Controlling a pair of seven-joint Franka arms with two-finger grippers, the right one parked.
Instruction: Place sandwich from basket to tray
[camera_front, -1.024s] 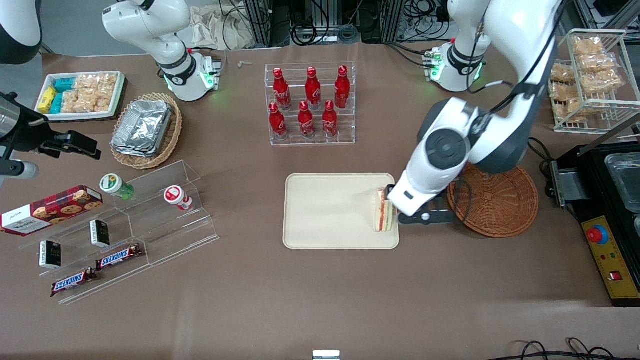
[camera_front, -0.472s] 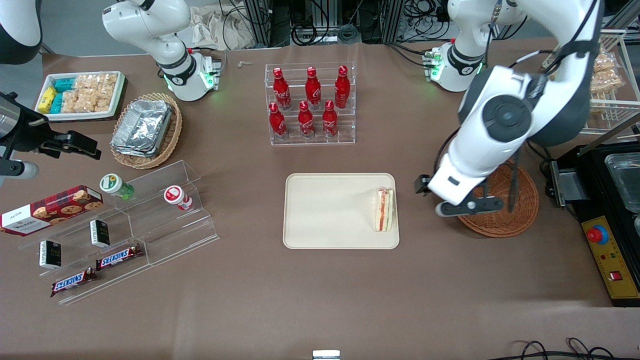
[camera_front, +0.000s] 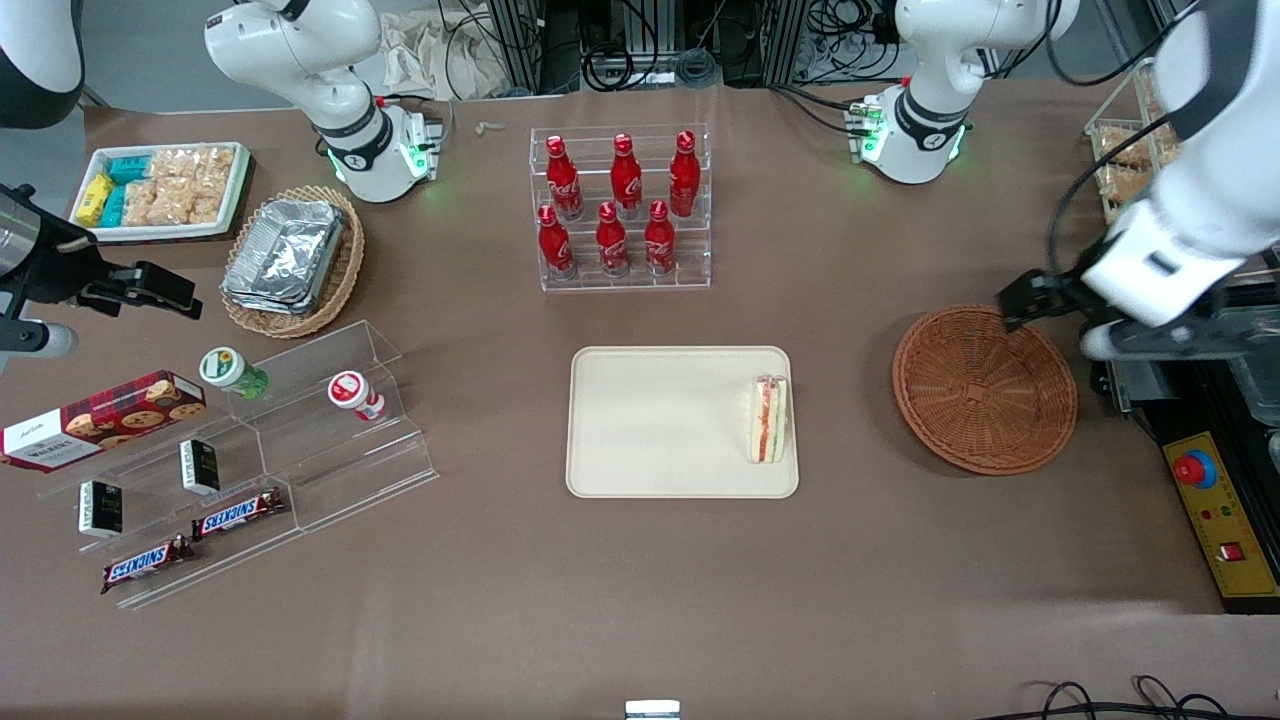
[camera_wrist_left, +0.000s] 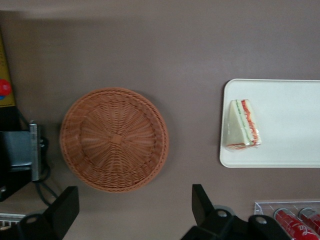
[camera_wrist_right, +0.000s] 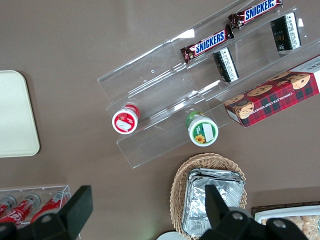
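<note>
Lying on its side at the right end of the tray (camera_front: 660, 420), centre of the frame: the sandwich (camera_front: 770, 419), striped filling facing up. Further right, resting on the brown table (camera_front: 640, 600): the basket (camera_front: 985, 388), nothing inside. At the far right edge, hovering above the basket's upper right rim: the gripper (camera_front: 1040, 310), jaws spread wide, holding nothing.

Left arm raised high toward working arm's end of the bench, wrist bent, camera facing straight down. Gripper (camera_wrist_left: 132, 210) hangs in air, jaws spread wide apart, nothing between them.
</note>
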